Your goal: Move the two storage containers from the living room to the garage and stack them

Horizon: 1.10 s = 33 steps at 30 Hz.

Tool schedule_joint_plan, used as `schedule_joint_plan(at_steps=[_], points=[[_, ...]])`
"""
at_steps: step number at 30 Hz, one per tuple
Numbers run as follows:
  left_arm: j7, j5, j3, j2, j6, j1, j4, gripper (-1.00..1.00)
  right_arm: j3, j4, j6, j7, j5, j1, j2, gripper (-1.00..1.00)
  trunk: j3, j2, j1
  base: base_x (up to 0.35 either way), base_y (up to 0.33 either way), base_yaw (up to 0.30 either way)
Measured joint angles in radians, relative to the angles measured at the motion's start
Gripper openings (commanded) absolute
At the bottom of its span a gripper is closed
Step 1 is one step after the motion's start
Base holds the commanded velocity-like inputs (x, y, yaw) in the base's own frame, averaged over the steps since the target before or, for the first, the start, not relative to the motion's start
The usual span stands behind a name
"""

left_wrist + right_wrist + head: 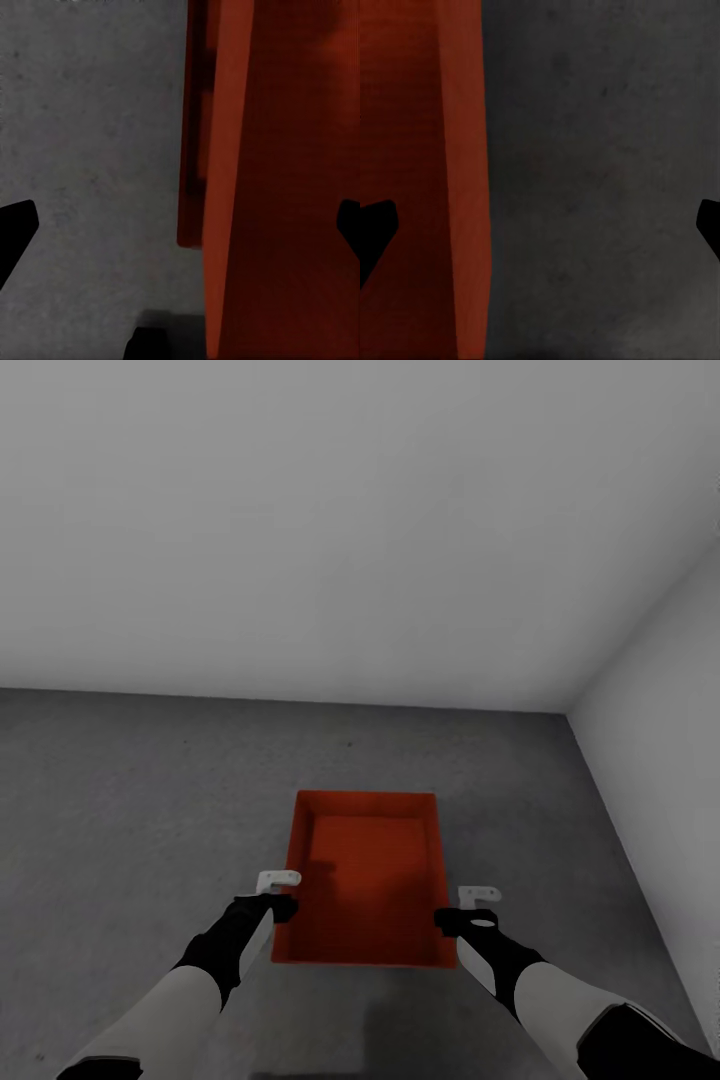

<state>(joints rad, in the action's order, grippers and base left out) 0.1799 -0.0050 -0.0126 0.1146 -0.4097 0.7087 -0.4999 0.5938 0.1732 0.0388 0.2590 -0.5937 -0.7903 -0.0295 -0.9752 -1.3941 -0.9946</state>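
Observation:
An orange-red storage container is surrounded by the grey concrete floor of the garage, its open top facing up. My left gripper is at its left long wall and my right gripper at its right long wall. In the left wrist view the black fingertips stand wide apart astride the container wall, without touching it. A darker red edge shows just outside that wall; I cannot tell whether it belongs to a second container. The right gripper is likewise open across the wall.
Plain white walls close off the far side and the right side, meeting in a corner at the back right. Bare concrete stretches to the left of the container and in front of it.

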Motion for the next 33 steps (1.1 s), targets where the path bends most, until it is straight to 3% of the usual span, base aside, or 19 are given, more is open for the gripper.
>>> schedule_joint_plan(at_steps=[33], points=[[0.000,0.001,-0.001,0.000,0.001,0.000,0.001,1.00,-0.001,0.002,-0.003,-0.006,0.002,0.000,0.000,1.00,0.103,0.231,0.127,0.000,0.000,0.000]])
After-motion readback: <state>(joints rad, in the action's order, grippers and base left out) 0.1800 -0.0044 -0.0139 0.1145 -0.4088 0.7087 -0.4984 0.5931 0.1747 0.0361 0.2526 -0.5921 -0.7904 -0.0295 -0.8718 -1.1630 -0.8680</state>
